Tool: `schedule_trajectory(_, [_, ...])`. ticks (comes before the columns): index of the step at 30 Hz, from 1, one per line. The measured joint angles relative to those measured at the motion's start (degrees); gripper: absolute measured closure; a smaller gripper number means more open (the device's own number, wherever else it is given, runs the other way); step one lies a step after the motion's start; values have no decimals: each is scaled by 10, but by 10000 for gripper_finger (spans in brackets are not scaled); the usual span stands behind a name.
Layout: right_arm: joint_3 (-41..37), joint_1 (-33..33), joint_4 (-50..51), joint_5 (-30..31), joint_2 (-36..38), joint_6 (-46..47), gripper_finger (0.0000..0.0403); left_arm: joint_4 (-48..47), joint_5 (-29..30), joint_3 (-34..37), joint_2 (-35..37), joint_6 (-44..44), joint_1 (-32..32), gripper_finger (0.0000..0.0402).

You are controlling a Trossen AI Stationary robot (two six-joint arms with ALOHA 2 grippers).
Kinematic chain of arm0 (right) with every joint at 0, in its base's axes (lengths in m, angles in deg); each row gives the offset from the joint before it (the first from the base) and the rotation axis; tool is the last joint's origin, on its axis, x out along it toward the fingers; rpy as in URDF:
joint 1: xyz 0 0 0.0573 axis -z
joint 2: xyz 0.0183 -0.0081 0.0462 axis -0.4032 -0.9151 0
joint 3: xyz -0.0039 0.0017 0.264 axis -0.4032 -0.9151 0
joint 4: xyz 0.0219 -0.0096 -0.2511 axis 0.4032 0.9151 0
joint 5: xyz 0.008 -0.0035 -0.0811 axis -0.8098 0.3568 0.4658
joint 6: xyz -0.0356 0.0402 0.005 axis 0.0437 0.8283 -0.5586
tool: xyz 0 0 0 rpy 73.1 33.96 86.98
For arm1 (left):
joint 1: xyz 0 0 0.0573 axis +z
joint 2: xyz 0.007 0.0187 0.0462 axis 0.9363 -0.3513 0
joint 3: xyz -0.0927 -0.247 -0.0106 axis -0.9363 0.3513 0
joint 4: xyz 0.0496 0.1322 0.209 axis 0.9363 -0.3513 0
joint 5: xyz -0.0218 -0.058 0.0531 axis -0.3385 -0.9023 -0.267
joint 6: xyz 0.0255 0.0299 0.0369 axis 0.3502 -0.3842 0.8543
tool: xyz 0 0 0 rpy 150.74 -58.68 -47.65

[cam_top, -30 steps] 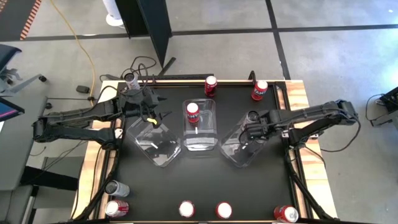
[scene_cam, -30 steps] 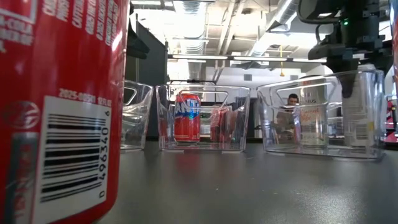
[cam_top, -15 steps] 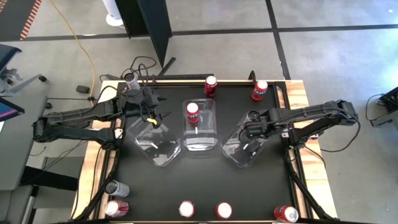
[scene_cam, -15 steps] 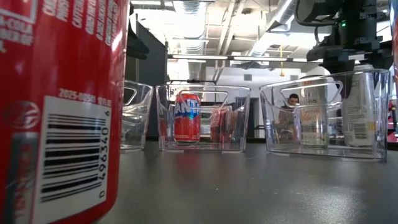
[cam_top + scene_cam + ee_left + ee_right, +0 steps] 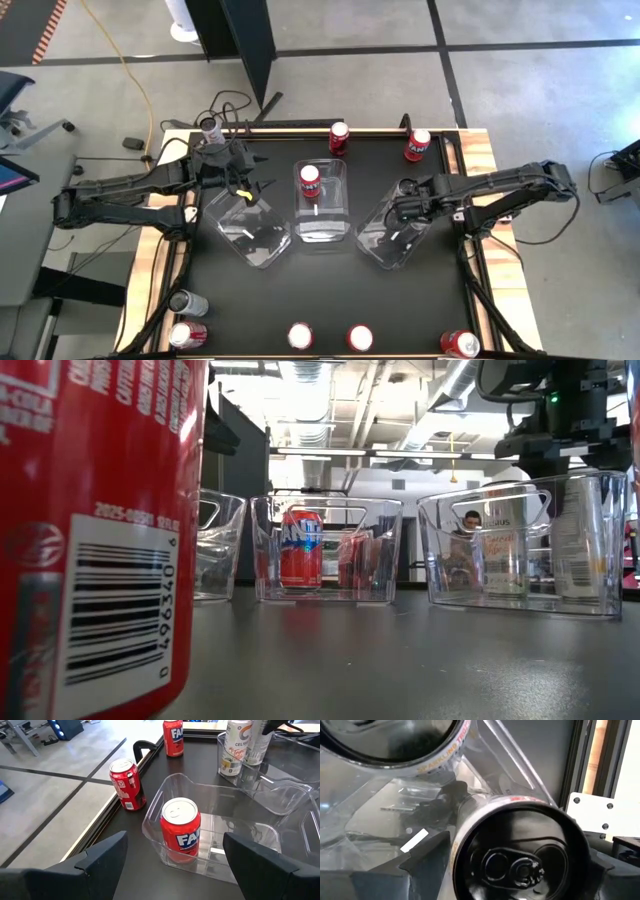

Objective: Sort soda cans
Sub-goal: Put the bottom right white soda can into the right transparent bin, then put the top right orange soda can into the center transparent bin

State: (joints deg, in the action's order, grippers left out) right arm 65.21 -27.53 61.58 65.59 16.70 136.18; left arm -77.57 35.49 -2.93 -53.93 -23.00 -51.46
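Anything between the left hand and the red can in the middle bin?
Nothing visible blocks it from above. The red can stands inside the clear middle bin, whose wall lies between it and the open left hand. Right hand is over the right bin.

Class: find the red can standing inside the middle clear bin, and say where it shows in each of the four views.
High view: the red can stands at the far end of the middle bin.
Low view: it shows left of centre, behind the bin's wall.
Left wrist view: it is central, between the left gripper fingers.
Right wrist view: not in it.
Shared landmark: the middle bin.
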Motion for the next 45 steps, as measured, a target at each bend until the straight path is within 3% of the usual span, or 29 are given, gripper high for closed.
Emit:
schedule_trajectory(10, [1, 0, 13, 5, 1, 1, 63, 0, 0, 0, 0, 0, 0, 81])
schedule_trajectory(33, [87, 0, 90, 64, 1, -10, 62, 0, 0, 0, 0, 0, 0, 81])
schedule_trajectory(45, [152, 0, 90, 117, 1, -68, 62, 0, 0, 0, 0, 0, 0, 81])
